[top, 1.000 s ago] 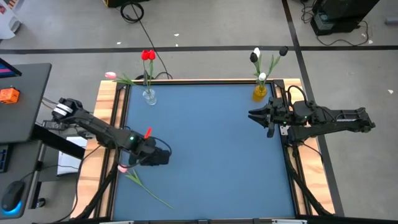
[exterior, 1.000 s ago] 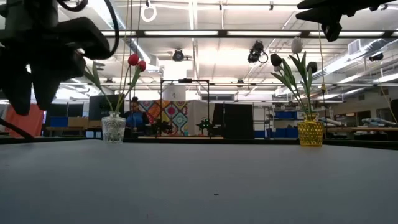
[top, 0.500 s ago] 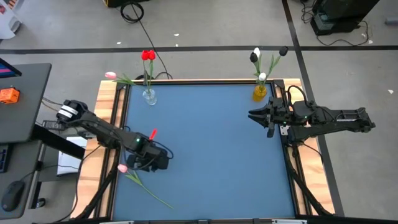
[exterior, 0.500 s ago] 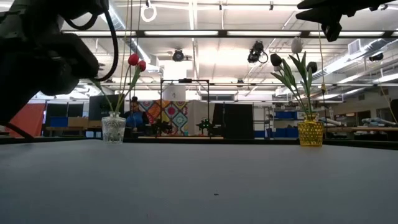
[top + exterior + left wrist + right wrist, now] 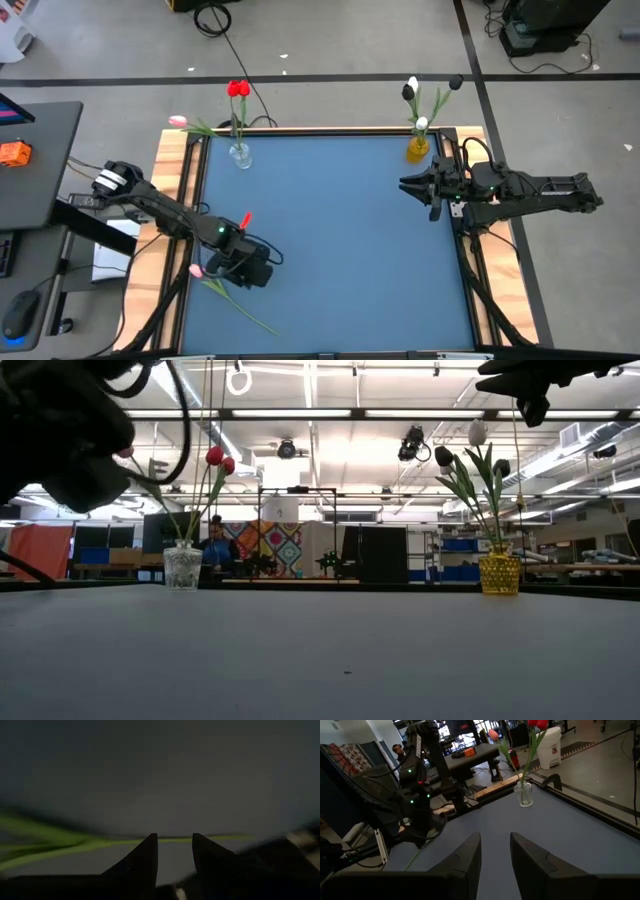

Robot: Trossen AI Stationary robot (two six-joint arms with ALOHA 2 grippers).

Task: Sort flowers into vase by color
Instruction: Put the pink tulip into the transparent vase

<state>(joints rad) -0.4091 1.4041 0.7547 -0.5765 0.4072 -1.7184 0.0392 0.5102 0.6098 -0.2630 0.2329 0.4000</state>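
Pink tulip (image 5: 197, 271) head half-hidden beside left gripper (image 5: 254, 273), jaws spread; right gripper (image 5: 406, 185) spread.

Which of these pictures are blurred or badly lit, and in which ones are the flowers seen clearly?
Left wrist view: dark and soft, the green stem only a smear beyond the left gripper. Low view: bright ceiling lights behind, so the clear vase and yellow vase show against glare. High view: even light, the pink flower on the table is sharp.
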